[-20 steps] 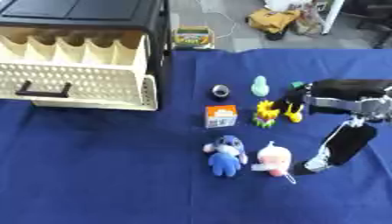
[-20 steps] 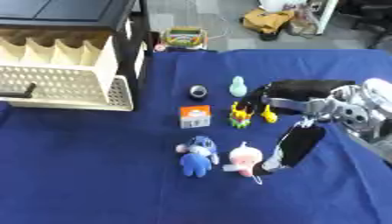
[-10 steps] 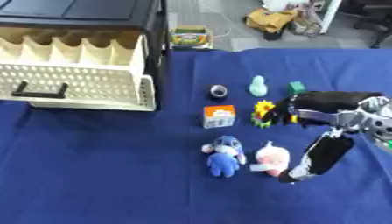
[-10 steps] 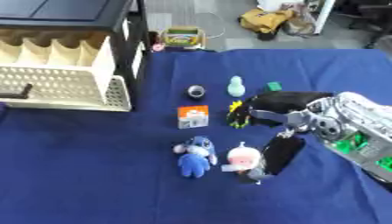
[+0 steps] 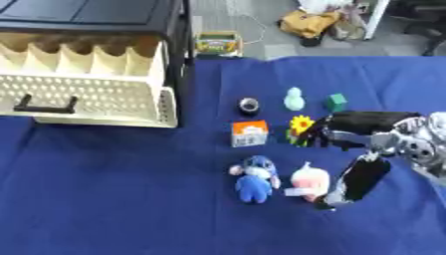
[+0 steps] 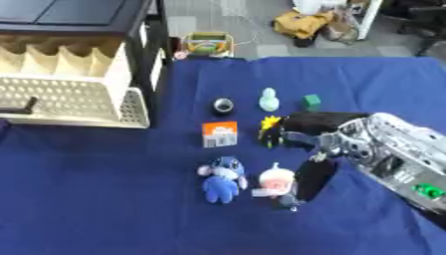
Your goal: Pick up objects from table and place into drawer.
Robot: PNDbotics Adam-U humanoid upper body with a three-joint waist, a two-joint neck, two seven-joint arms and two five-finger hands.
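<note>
We see the open drawer [image 5: 87, 97] at the counter's [image 5: 113, 199] far left. Right of it lie a ring [image 5: 249, 104], bottle [image 5: 294, 99] and cube [image 5: 335, 102]; nearer us a box [image 5: 250, 133], flower [image 5: 300, 128], then two plush toys [image 5: 254, 178].

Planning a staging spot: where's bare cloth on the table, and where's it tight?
Free: the wide blue cloth below the open drawer, left of the blue plush; also the far right corner. Crowded: the toy cluster around the orange box, where the right hand reaches.
</note>
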